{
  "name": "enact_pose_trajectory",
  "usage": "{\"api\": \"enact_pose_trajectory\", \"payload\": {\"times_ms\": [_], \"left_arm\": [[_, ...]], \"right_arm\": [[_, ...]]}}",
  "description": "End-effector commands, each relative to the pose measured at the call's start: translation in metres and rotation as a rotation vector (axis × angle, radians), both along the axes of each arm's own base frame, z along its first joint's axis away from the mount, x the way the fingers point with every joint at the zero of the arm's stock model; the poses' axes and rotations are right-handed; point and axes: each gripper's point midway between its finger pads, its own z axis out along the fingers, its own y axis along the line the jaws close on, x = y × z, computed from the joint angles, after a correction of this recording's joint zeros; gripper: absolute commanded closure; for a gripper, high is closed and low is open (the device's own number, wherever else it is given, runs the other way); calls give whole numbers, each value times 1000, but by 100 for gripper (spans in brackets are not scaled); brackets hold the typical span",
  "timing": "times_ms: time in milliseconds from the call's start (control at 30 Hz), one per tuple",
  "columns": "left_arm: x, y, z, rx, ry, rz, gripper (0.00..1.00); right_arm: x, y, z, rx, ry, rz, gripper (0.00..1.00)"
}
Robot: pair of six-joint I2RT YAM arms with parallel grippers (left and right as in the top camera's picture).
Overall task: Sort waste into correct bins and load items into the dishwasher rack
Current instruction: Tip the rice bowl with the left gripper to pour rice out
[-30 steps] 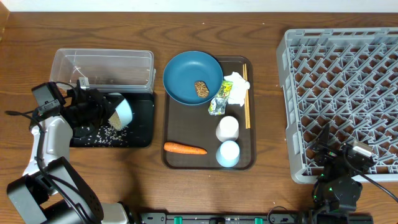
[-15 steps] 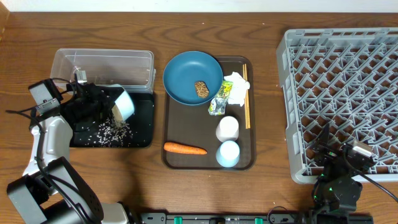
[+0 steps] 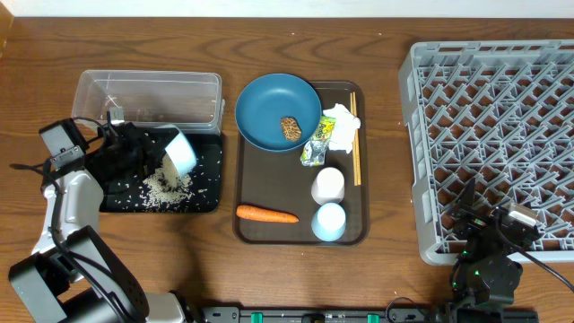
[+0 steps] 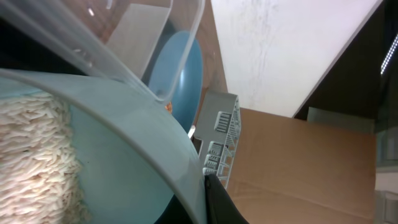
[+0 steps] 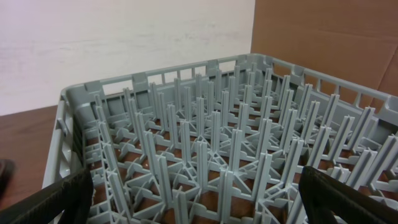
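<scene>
My left gripper [image 3: 143, 152] is shut on the rim of the white bowl [image 3: 180, 151], which is tipped on its side above the black tray [image 3: 212, 203]. Rice [image 3: 167, 184] lies in a heap and scattered on that tray. In the left wrist view more rice [image 4: 37, 155] clings inside the bowl [image 4: 124, 168], and one dark finger [image 4: 219, 204] presses its rim. The clear tub [image 3: 148, 92] stands just behind. My right gripper [image 5: 199, 205] is open at the near edge of the grey rack [image 3: 493, 135], holding nothing.
A brown serving tray [image 3: 251, 231] carries the blue plate [image 3: 273, 103] with a brown lump [image 3: 289, 127], crumpled tissue [image 3: 341, 124], a green-yellow wrapper [image 3: 316, 145], chopsticks [image 3: 355, 148], two pale cups [image 3: 328, 185] [image 3: 328, 221] and a carrot [image 3: 266, 213].
The bowl has tipped further and shifted slightly right and back. More rice has fallen out, growing from a thin scatter into a heap on the black tray. The right arm is still.
</scene>
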Motion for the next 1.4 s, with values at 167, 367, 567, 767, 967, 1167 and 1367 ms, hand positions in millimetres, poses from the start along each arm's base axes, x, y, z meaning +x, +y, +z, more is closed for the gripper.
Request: {"api": "enact_pose_trajectory", "payload": {"times_ms": [167,367,567,767,967,1167,1367], "left_arm": [[-6,13,10,-62,-16,32,94],[-7,20,15,-72,-45,40,94],[-11,19,24,-152,-53,26,94],[-13,18,31,-192,-62,12,94],[-12,21,27,-165,-60,28,94],[-13,23,32,-187,-77,23,94],[-14,21,38,-207,-99,5,94]], "right_arm": [[0,1,0,-2,9,9,1],[0,1,0,-2,9,9,1],[0,1,0,-2,9,9,1],[0,1,0,-2,9,9,1],[0,1,0,-2,9,9,1],[0,1,0,-2,9,9,1],[0,1,0,-2,9,9,1]]}}
